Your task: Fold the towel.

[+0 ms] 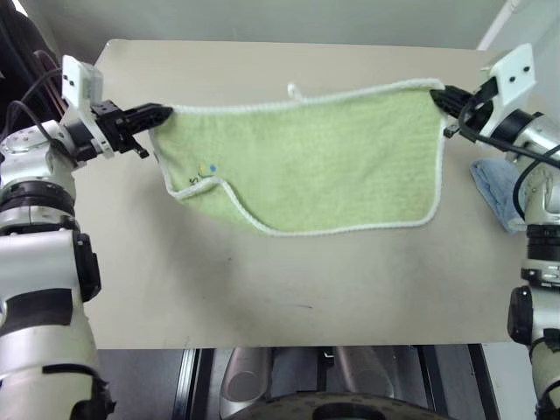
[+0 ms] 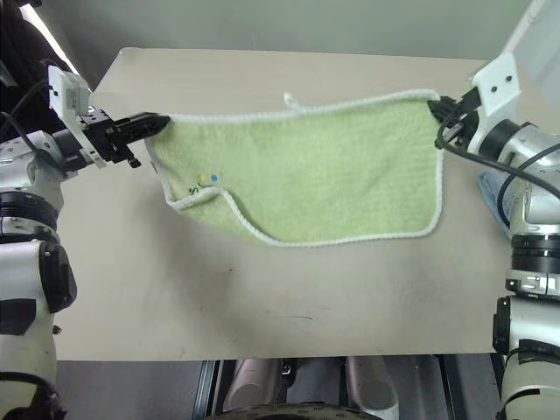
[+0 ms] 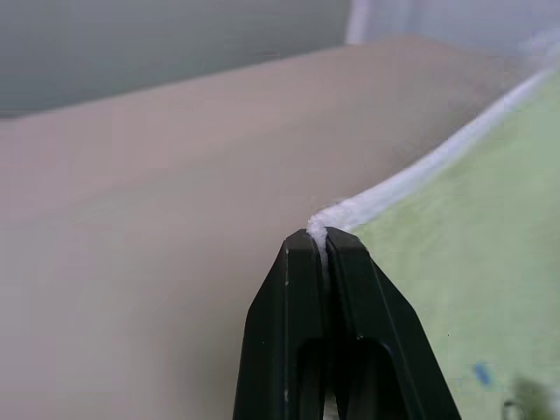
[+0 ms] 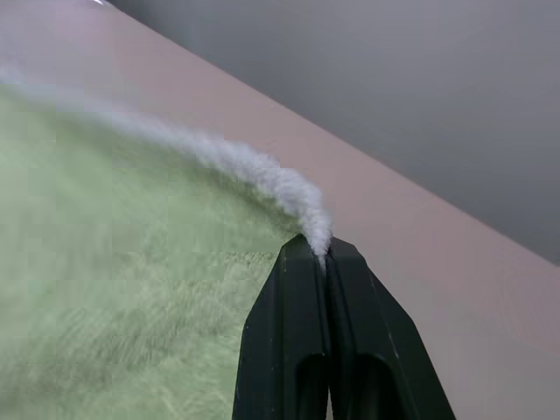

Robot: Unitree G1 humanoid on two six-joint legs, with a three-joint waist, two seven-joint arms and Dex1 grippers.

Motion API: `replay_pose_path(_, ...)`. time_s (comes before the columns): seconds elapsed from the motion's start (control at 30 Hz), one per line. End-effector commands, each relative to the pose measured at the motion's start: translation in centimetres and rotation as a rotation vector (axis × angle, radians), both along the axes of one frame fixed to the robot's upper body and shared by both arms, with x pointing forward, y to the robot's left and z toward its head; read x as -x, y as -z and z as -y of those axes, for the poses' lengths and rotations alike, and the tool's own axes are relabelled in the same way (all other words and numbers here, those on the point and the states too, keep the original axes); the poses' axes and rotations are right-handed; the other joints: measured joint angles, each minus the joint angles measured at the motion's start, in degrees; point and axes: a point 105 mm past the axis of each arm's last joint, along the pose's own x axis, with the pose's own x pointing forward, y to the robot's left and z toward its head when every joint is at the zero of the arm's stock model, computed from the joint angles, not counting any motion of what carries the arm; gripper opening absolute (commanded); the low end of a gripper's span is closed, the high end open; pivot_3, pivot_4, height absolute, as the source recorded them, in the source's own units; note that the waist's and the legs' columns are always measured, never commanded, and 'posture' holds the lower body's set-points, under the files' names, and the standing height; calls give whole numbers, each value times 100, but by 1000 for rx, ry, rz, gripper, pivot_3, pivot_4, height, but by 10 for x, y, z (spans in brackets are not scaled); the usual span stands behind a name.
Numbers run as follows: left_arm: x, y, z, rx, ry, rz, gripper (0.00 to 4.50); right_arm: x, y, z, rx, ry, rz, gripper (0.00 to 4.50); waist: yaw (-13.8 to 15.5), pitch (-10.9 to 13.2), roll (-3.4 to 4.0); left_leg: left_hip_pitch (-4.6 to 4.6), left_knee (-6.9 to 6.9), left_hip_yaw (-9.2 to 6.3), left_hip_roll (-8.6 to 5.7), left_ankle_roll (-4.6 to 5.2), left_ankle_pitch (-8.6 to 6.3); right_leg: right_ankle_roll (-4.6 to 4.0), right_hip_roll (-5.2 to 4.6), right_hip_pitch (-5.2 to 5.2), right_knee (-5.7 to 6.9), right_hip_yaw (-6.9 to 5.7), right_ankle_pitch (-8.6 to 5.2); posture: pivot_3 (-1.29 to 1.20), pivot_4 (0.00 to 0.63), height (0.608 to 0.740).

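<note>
Green terry towel (image 1: 315,162) hangs stretched between your two arms above the beige bench (image 1: 262,289), its lower edge drooping toward the surface. Your left gripper (image 1: 162,112) has its jaws clenched on one upper corner, and your right gripper (image 1: 437,94) pinches the other the same way. You look to be at the spreading step, with no fold made yet. Next, you probably need to lay it flat or bring one edge over to meet the opposite one, keeping the corners matched. Small embroidered marks near the left corner are too small to read. A light blue cloth (image 1: 494,192) lies beside your right arm.
</note>
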Motion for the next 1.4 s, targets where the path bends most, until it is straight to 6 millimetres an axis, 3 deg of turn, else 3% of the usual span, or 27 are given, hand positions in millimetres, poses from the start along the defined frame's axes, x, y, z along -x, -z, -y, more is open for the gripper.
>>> replay_pose_path(0.03,-12,-34,-3,-31,-130,141,36,-7,-26,15,7,57,105,0,3,1,1,0,0,-1,-1,0,1,0,0,0,0,0,0,0,150,697)
replay_pose_path(0.2,-25,-48,1,-75,-249,225,36,-24,-38,22,-8,100,167,0,-25,2,4,-2,-5,4,-7,3,3,12,-5,-8,2,3,8,0,150,697)
replay_pose_path(0.3,-33,-73,2,-94,-374,326,36,-31,-60,23,-47,121,248,0,-53,5,8,-9,-11,6,-6,2,5,25,-6,-21,3,4,17,0,150,697)
replay_pose_path(0.53,-30,-125,0,7,-521,508,36,-36,-77,35,-100,188,324,0,-69,7,9,-86,-5,2,0,-10,29,29,-12,-99,12,4,27,0,150,697)
replay_pose_path(0.63,-29,-132,-2,32,-546,524,36,-33,-83,38,-102,189,349,0,-72,13,16,-109,-4,8,-3,-12,30,30,-14,-127,18,5,30,0,150,697)
replay_pose_path(0.87,-32,-108,-6,-49,-518,442,36,-32,-70,45,-78,195,325,0,-108,19,15,-135,7,22,-3,-14,32,32,-10,-166,48,7,30,0,150,697)
replay_pose_path(1.07,-24,-77,6,-68,-251,331,36,-17,-52,51,-90,99,266,0,-113,21,11,-161,80,7,2,-7,15,26,-9,-178,108,1,18,0,150,697)
replay_pose_path(1.17,-11,-52,0,-149,-119,220,36,7,-26,48,-59,-3,177,0,-120,18,4,-184,109,3,1,-7,10,27,-11,-196,138,-1,10,0,150,697)
replay_pose_path(1.4,15,-34,-13,-117,45,114,36,61,13,40,-75,-92,-14,0,-112,17,1,-183,159,7,-2,-8,-5,18,-7,-197,193,-4,-17,0,150,697)
